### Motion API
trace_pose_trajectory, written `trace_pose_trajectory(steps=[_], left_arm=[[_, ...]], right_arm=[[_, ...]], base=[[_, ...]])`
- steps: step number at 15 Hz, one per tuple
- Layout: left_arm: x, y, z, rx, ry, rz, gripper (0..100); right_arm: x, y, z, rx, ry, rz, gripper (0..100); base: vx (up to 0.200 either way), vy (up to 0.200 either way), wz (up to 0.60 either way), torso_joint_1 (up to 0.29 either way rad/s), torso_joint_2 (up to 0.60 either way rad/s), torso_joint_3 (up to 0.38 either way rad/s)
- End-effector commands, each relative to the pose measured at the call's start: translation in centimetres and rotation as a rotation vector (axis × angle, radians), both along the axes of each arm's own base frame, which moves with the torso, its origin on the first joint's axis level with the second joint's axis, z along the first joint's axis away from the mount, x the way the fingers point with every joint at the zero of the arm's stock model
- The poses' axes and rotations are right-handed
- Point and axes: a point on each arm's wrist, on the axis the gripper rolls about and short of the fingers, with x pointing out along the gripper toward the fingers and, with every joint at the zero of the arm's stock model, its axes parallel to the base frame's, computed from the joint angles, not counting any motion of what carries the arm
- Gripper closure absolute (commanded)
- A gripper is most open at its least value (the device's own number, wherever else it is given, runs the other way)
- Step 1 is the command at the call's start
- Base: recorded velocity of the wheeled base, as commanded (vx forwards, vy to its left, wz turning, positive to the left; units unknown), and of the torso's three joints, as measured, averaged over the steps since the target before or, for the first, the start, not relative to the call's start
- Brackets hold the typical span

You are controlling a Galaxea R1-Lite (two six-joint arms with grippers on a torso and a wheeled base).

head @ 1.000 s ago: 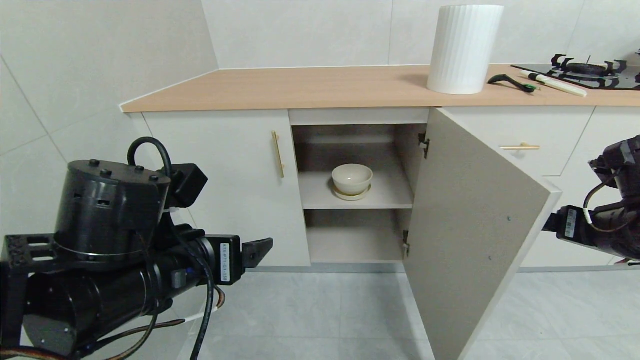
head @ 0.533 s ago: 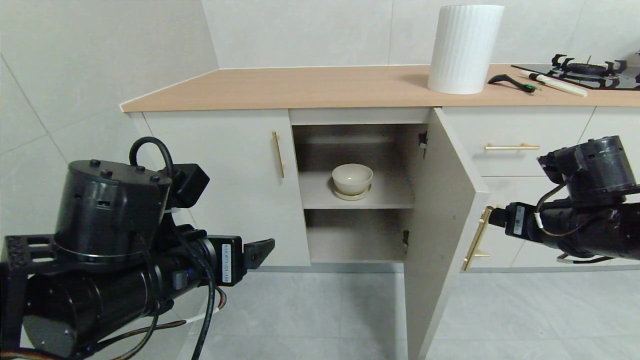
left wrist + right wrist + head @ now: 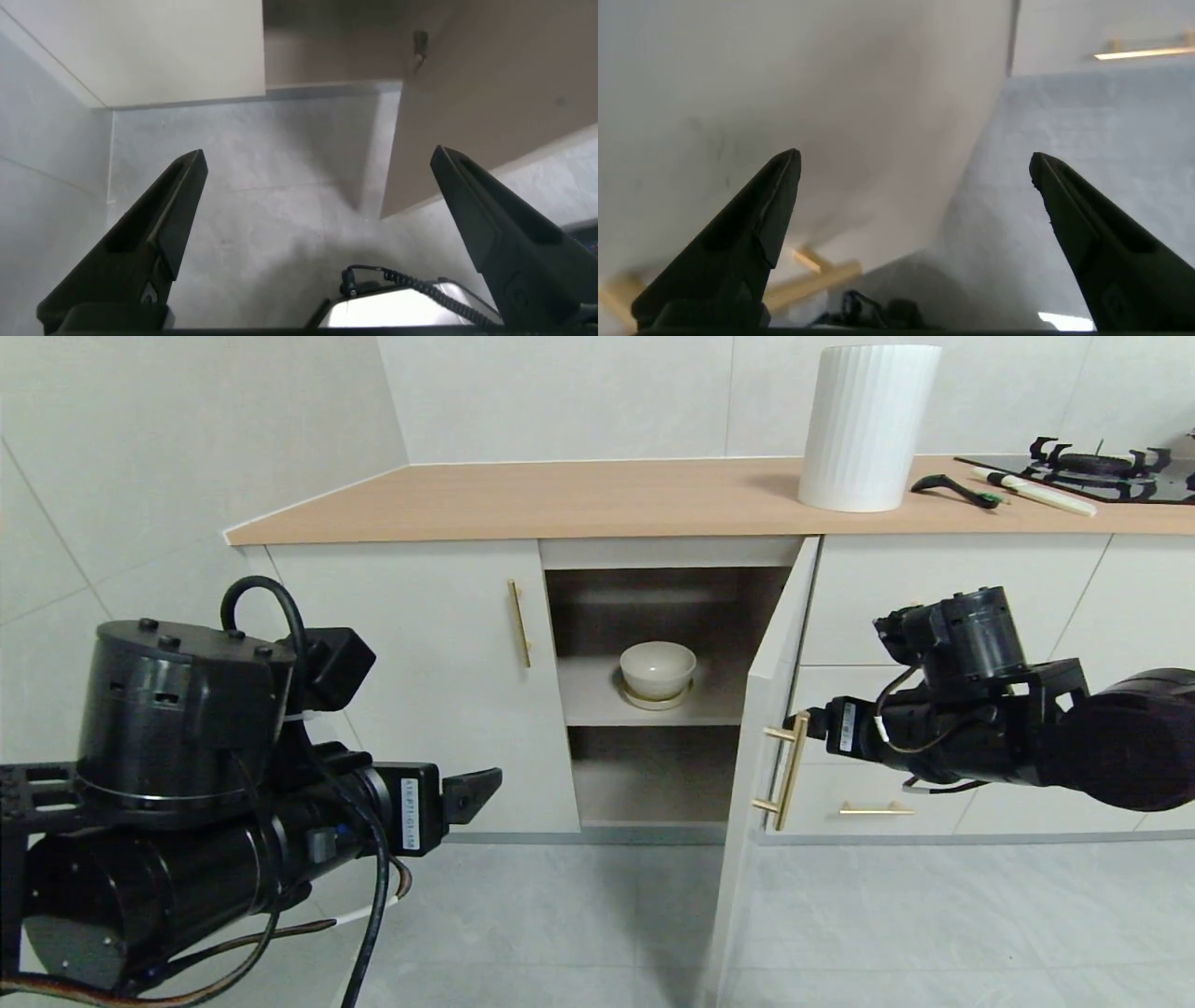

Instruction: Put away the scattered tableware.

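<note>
Cream bowl (image 3: 657, 669) on shelf (image 3: 728, 698) | door (image 3: 780, 644) half-open (edge jutting over floor (image 3: 579, 915)) | right end effector (image 3: 913, 159) open beside handle (image 3: 789, 770) | left end effector (image 3: 318, 154) open

Bowl (image 3: 657, 668) on cabinet shelf (image 3: 730, 706), door (image 3: 767, 644) half open, right gripper (image 3: 807, 723) by handle (image 3: 789, 771)

Left end effector (image 3: 318, 157) and right end effector (image 3: 914, 157) gape wide.

- The cupboard shelf (image 3: 597, 695) holds a small plate (image 3: 656, 702) near its middle, with a bowl (image 3: 657, 669) on it.
- The wooden counter (image 3: 560, 499) holds a tall white pot (image 3: 866, 427), a black tool (image 3: 952, 487) and a white stick (image 3: 1032, 492) near its right end.
</note>
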Motion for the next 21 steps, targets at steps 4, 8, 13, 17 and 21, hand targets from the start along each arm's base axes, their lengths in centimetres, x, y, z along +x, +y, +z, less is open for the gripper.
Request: trace_pose_trajectory(steps=[4,8,13,17,21], left_arm=[[-0.2,0.2,0.3,-0.008,-0.013,0.003,0],[-0.1,0.2,0.2,-0.004,-0.007,0.005,0],[-0.3,0.3,0.1,-0.003,-0.004,0.004,0],[-0.3,0.3,0.0,-0.003,-0.003,0.005,0],[-0.2,0.2,-0.1,0.0,0.001,0.005,0]], right_arm=[[1.9,3.1,-2.2,0.021,0.001,0.05,0],[2.4,4.1,-3.3,0.055,0.009,0.044,0],[2.7,4.6,-3.9,0.077,0.0,0.039,0],[3.5,5.9,-5.0,0.134,-0.044,0.036,0],[4.5,7.4,-6.1,0.179,-0.103,0.003,0]], base=[[0.0,0.0,0.0,0.0,0.0,0.0],[0.0,0.0,0.0,0.0,0.0,0.0],[0.04,0.0,0.0,0.001,0.0,0.001],[0.2,0.0,0.0,0.001,0.0,0.006],[0.2,0.0,0.0,0.002,0.0,0.001]])
